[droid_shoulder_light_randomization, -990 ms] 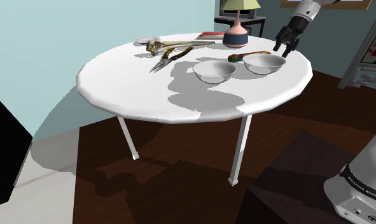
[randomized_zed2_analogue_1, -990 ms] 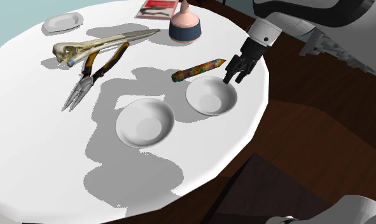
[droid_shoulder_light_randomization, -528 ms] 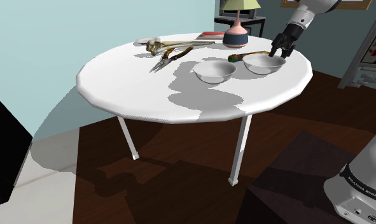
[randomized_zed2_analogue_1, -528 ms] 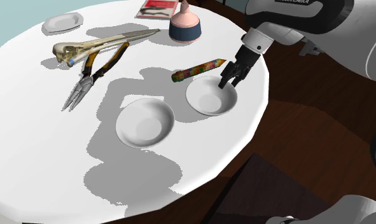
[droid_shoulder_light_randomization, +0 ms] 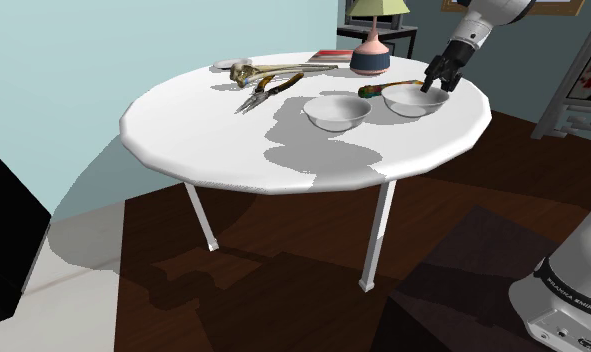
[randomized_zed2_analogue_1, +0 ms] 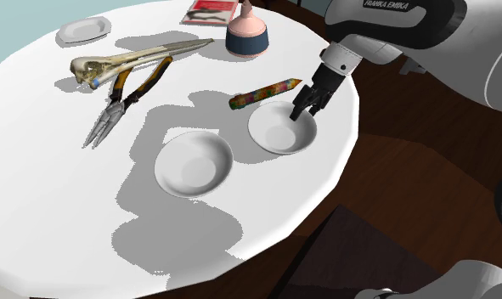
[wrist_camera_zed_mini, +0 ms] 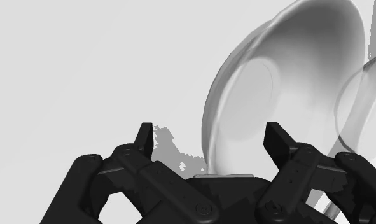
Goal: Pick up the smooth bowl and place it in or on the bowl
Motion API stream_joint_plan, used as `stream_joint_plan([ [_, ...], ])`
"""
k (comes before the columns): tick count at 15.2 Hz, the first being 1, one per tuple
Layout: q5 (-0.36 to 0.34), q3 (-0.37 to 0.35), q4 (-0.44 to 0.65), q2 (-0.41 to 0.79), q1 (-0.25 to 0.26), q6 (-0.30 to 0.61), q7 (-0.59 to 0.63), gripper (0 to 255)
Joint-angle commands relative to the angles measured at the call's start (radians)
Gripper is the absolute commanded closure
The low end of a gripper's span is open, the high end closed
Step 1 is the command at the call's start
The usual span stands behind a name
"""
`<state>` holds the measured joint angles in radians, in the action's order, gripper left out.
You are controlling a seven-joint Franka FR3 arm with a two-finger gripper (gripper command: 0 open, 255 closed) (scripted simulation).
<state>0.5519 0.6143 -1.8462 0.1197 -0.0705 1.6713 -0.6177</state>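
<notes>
Two plain white bowls stand on a round white table [droid_shoulder_light_randomization: 233,150]. One bowl [droid_shoulder_light_randomization: 415,100] [randomized_zed2_analogue_1: 281,129] sits near the table's edge, and the other bowl [droid_shoulder_light_randomization: 335,110] [randomized_zed2_analogue_1: 193,163] sits closer to the middle. My black gripper [droid_shoulder_light_randomization: 430,85] [randomized_zed2_analogue_1: 301,110] is open and hangs low over the rim of the bowl near the edge, on the side facing the table's edge. In the wrist view the gripper [wrist_camera_zed_mini: 208,135] stands with its fingers apart on either side of that bowl's [wrist_camera_zed_mini: 269,95] rim, holding nothing. The other bowl [wrist_camera_zed_mini: 364,95] shows beyond it.
A multicoloured stick [randomized_zed2_analogue_1: 264,92] lies just beside the near bowl. Pliers [randomized_zed2_analogue_1: 126,98], a long bird skull [randomized_zed2_analogue_1: 130,61], a pink and blue vase [randomized_zed2_analogue_1: 247,34], a small plate [randomized_zed2_analogue_1: 81,31] and a book [randomized_zed2_analogue_1: 211,12] lie farther back. The table's edge [randomized_zed2_analogue_1: 352,127] is close to the gripper.
The gripper has moved from over the table's edge down and inward to the near bowl's rim. It has stayed open; neither bowl has moved.
</notes>
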Motion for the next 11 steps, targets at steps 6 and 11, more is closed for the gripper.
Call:
stream_joint_plan([
  [6,0.0,0.0,0.0,0.0,0.0,0.0,0.0,255],
  [11,0.0,0.0,0.0,0.0,0.0,0.0,0.0,255],
])
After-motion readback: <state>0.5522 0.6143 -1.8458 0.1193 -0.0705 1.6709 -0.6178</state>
